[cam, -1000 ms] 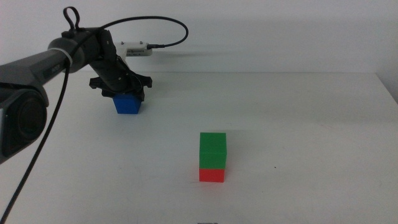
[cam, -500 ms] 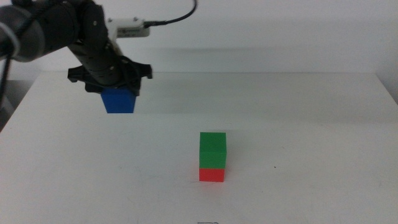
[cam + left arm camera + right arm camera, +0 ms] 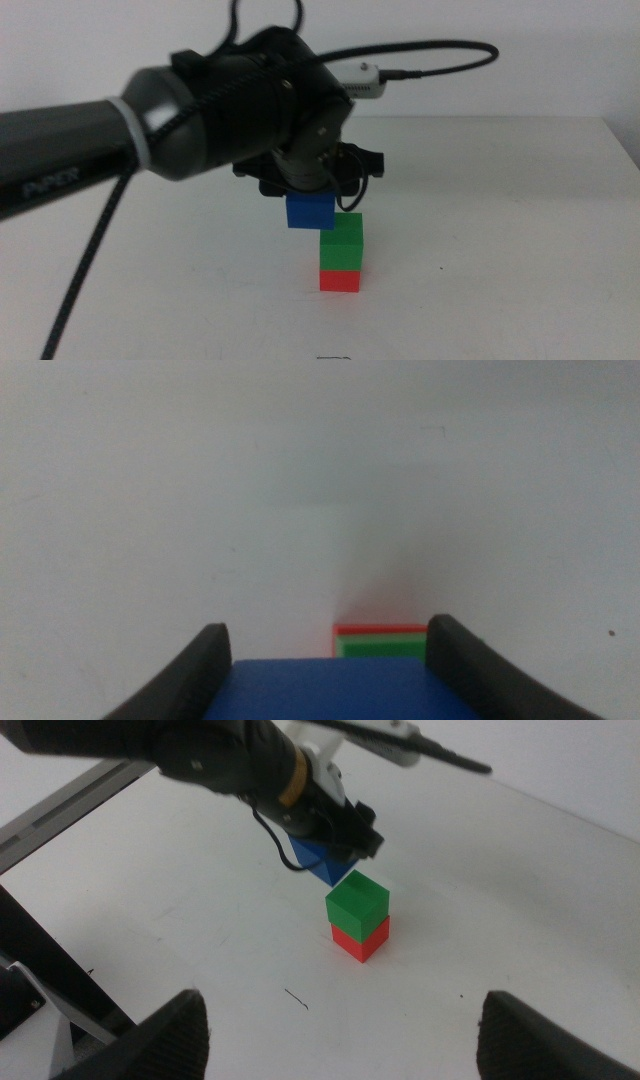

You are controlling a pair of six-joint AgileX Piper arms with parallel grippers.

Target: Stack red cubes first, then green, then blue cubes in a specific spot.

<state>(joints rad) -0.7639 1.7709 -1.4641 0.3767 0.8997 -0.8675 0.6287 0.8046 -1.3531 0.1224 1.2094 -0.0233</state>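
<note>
The green cube (image 3: 343, 245) sits on the red cube (image 3: 340, 281) on the white table, a little right of the middle in the middle view. My left gripper (image 3: 308, 205) is shut on the blue cube (image 3: 309, 211), which hangs in the air just left of and slightly above the green cube's top. In the left wrist view the blue cube (image 3: 330, 688) fills the gap between the jaws, with the green cube (image 3: 380, 648) and red cube (image 3: 380, 629) showing past it. The right wrist view shows the stack (image 3: 358, 918) and the blue cube (image 3: 322, 861). My right gripper (image 3: 340, 1050) is open and far from them.
The left arm's bulky dark body (image 3: 200, 120) and its black cable (image 3: 430, 50) cover much of the table's left and back. A white connector (image 3: 362, 82) is fixed to the arm's wrist. The table's right edge (image 3: 622, 140) is in view.
My left gripper has carried the blue cube from the table's back left, up and over toward the middle, until it hangs beside the top of the green-on-red stack.
</note>
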